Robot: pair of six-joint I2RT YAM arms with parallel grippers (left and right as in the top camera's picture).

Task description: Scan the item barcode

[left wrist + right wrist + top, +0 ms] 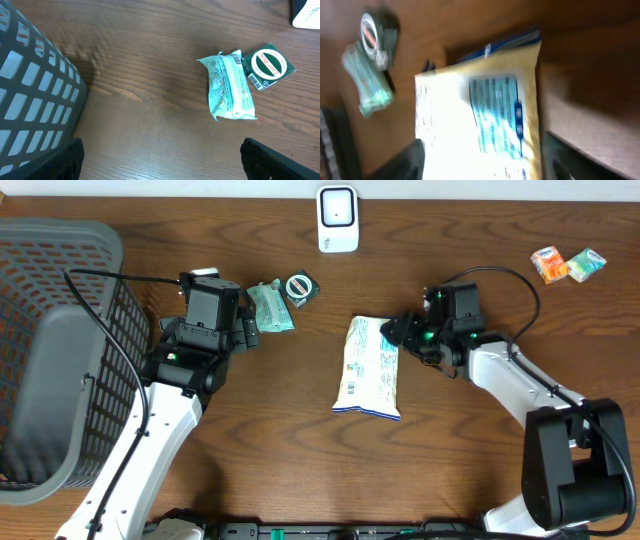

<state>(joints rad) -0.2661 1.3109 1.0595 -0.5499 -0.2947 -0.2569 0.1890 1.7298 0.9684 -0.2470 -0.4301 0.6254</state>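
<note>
A white and blue flat package [369,367] lies on the wooden table at the centre, blurred in the right wrist view [480,115]. My right gripper [400,332] sits at its upper right edge. Its dark fingers stand open to either side of the package [482,160]. A white scanner [338,218] stands at the table's far edge, its corner showing in the left wrist view [306,14]. My left gripper [248,330] is open over bare wood [162,165], short of a pale green packet [230,86].
A square green box with a round label lies beside the green packet [270,307]. A grey mesh basket [40,330] fills the left side, close to the left arm. Two small snack packs [548,264] lie at the far right.
</note>
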